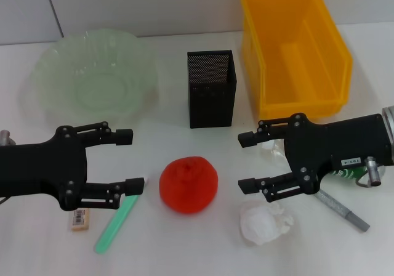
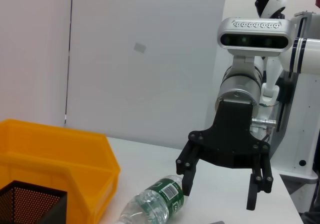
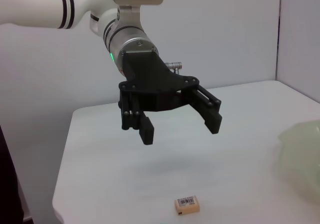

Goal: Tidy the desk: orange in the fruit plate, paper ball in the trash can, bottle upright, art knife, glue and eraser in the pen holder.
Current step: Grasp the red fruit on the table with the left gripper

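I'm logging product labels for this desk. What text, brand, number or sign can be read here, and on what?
Nothing can be read.
Bottle: green label with white print and a barcode, too small to read.
Eraser: barcode sticker, digits too small.
Right gripper: small white tag on its body, unreadable.

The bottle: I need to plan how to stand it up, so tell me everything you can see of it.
The bottle is clear plastic with a ribbed body and a green label carrying a barcode. It lies on its side on the white table, beside the yellow bin. In the head view the right gripper hovers open over it and covers nearly all of it, leaving only a bit of clear plastic and green label showing. Its cap is not in view. Nothing grips it.
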